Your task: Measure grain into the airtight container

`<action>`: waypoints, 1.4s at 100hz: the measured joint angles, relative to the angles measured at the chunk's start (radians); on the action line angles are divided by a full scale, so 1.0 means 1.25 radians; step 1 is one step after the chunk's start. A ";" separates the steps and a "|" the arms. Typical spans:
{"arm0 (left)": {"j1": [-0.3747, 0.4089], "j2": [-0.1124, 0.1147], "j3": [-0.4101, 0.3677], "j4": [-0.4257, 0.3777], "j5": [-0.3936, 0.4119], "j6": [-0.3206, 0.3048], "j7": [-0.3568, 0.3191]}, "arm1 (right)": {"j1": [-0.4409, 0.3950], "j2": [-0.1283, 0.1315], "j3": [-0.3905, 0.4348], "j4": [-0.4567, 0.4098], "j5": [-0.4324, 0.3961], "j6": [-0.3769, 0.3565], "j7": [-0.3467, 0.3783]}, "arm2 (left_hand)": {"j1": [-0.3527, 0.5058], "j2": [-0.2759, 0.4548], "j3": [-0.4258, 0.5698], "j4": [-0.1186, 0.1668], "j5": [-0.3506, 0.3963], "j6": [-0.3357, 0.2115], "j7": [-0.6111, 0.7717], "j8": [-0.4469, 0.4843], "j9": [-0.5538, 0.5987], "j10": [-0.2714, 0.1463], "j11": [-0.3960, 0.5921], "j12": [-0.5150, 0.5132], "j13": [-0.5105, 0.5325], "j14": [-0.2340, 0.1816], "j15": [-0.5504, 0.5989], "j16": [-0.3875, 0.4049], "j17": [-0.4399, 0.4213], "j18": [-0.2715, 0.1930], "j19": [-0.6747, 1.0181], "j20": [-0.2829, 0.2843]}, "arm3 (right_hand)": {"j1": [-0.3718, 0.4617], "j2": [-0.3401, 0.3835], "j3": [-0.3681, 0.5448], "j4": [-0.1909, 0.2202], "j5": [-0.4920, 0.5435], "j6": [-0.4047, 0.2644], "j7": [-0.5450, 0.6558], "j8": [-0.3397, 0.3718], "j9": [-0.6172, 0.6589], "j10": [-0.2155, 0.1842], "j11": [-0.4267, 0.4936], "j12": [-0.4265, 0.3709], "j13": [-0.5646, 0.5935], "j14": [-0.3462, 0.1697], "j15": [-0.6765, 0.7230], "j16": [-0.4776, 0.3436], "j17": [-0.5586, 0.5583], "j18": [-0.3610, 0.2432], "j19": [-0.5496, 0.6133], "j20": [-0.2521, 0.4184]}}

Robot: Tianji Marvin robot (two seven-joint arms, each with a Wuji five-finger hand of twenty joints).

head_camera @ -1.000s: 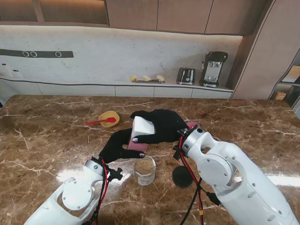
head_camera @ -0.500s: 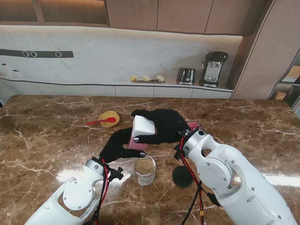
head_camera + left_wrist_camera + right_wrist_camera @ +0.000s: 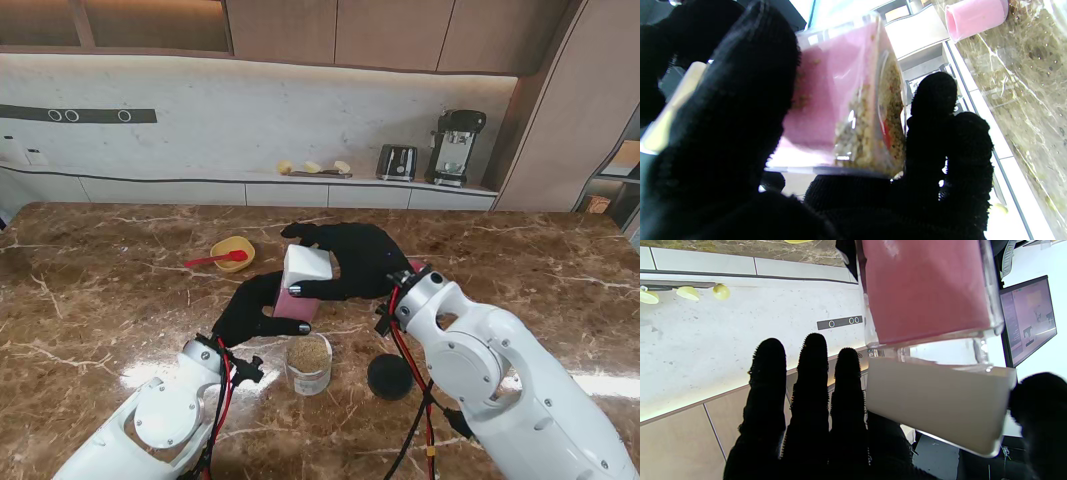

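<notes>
With my left robot hand (image 3: 262, 312) clamping the pink-labelled clear grain box (image 3: 296, 303) and my right robot hand (image 3: 352, 262) gripping its white lid (image 3: 306, 267), a jerk could spill grain beside the small glass jar (image 3: 308, 364).

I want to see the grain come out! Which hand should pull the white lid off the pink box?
The right hand. Its fingers wrap the white lid, so it can probably lift it off. The left hand is busy gripping the pink grain box from underneath.
</notes>
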 measured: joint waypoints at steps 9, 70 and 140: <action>0.000 0.000 0.000 0.000 0.000 0.000 -0.002 | 0.000 0.000 0.003 -0.004 0.008 0.003 0.003 | 0.000 0.000 0.000 0.000 0.000 0.000 0.000 0.000 0.000 0.000 0.000 0.000 0.000 0.000 0.000 0.000 0.000 0.000 0.000 0.000 | 0.015 -0.027 0.004 0.000 0.001 0.000 0.000 0.005 0.000 -0.001 0.000 0.000 0.000 0.000 -0.009 -0.001 -0.005 0.005 -0.008 0.000; 0.000 0.000 0.001 -0.002 -0.001 0.001 -0.005 | 0.000 0.000 0.009 -0.004 0.093 -0.029 0.017 | 0.000 0.000 0.000 0.000 0.000 0.000 0.000 0.000 0.000 0.000 0.000 0.000 0.000 0.000 0.000 0.000 0.000 0.000 0.000 0.000 | 0.216 -0.177 0.014 0.002 0.123 -0.019 0.123 0.110 0.111 -0.008 0.056 0.010 0.078 -0.006 0.071 0.013 0.089 0.006 0.061 0.008; 0.000 0.001 0.003 0.000 -0.001 0.002 -0.005 | -0.001 -0.006 0.013 -0.004 0.178 -0.008 0.026 | 0.000 0.000 0.000 0.000 0.000 0.006 0.000 0.000 0.000 0.000 0.001 0.000 0.000 0.000 0.000 0.000 -0.002 0.000 0.000 0.000 | 0.248 -0.275 0.136 -0.054 0.186 -0.039 0.147 0.128 0.161 -0.008 0.078 0.020 0.117 -0.010 0.104 0.022 0.123 0.008 0.114 0.008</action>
